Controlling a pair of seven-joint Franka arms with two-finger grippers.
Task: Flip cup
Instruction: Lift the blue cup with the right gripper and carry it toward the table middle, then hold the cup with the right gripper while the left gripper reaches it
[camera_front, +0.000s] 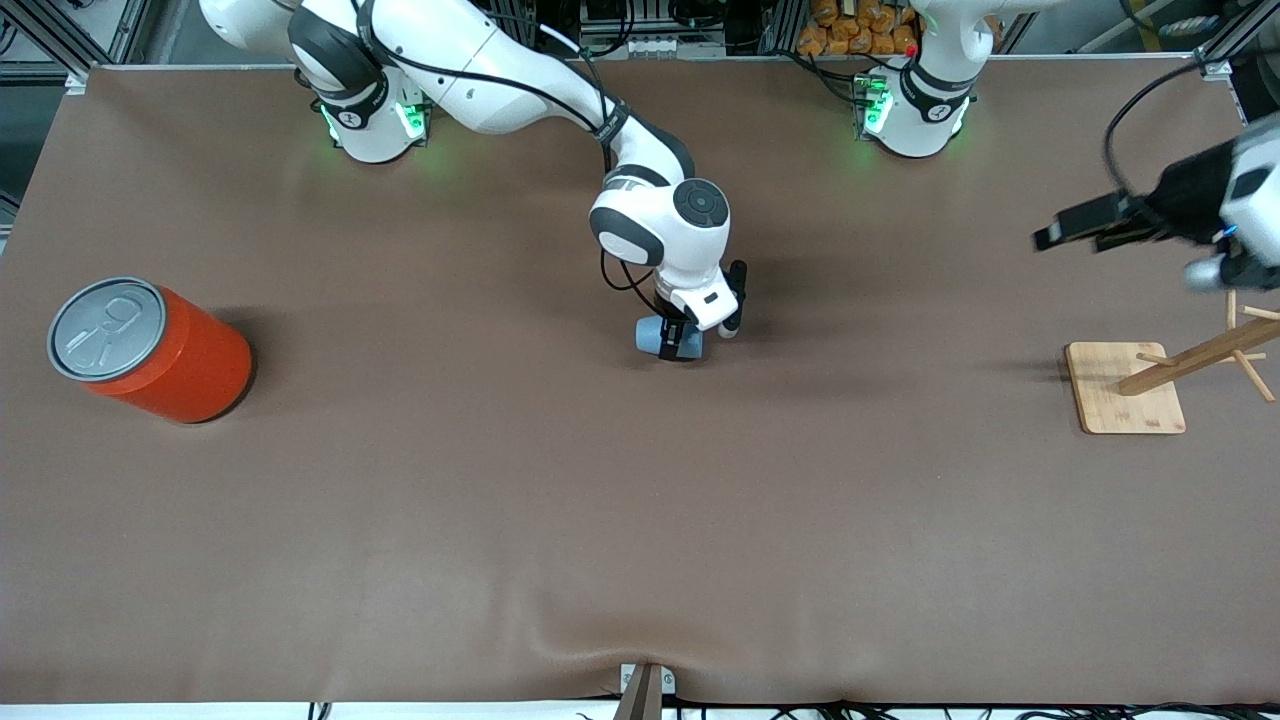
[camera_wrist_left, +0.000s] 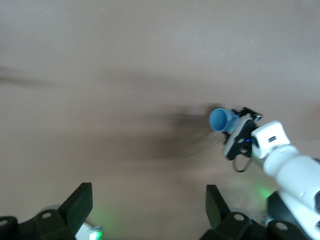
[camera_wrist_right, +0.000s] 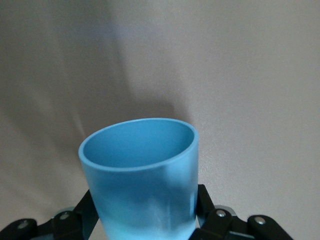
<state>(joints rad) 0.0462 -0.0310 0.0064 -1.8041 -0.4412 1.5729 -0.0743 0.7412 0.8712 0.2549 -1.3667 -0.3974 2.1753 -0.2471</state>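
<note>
Over the surface (camera_front: 640, 520) middle, the right tool (camera_front: 682, 342) clamps the cup (camera_front: 655, 335) sideways, mid-flip. Next: rotate, set down. The left tool (camera_wrist_left: 145, 210) moves in, spread wide.

The table (camera_front: 560, 520) was covered with a plain brown mat. An orange can (camera_front: 150, 350) with a grey pull-tab lid stood on it on the right arm's side. A wooden rack (camera_front: 1160, 380), with a flat square base and slanted pegs, stood near the left arm's end.
</note>
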